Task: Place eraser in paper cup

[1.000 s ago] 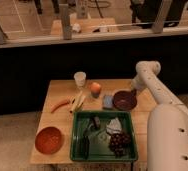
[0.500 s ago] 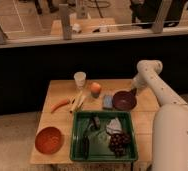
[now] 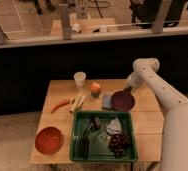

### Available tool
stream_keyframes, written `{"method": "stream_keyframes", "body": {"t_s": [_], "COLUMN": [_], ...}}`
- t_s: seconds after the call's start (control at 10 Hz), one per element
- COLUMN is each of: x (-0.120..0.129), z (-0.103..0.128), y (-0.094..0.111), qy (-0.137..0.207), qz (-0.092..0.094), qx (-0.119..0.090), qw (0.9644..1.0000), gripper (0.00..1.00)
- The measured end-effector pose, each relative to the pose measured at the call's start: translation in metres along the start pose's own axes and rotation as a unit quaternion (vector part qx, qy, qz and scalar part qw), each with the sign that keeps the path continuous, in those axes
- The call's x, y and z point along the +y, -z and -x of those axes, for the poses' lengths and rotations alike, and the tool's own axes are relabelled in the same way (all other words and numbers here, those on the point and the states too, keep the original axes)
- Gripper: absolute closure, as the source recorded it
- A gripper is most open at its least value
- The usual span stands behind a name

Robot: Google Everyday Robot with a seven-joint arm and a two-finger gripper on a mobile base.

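The off-white paper cup (image 3: pixel 79 79) stands upright at the back of the wooden table (image 3: pixel 148 116), left of an orange fruit (image 3: pixel 95 89). A blue-grey flat block (image 3: pixel 107 102), perhaps the eraser, lies against the left side of a purple bowl (image 3: pixel 122 100). My gripper (image 3: pixel 127 90) hangs at the end of the white arm (image 3: pixel 159 87), just above the bowl's back rim and to the right of the fruit. It is well to the right of the cup. I see the bowl's dark handle held in it.
A green tray (image 3: pixel 76 137) at the front holds dark grapes (image 3: pixel 119 142), a pale wrapper and small dark items. An orange bowl (image 3: pixel 48 139) sits front left. A carrot (image 3: pixel 60 104) and a pale yellow fruit (image 3: pixel 78 101) lie left of the block.
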Motion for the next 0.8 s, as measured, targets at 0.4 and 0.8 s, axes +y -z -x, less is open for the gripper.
{"method": "stream_keyframes", "body": {"t_s": [0.4, 0.8], "x": [-0.031, -0.064], "z": [0.016, 0.016], "y": [0.008, 0.008], "qy": [0.053, 0.092], "qz": [-0.013, -0.025], "qx": [0.004, 0.016], "qw": [0.9985, 0.9953], "gripper": [1.00, 1.00]}}
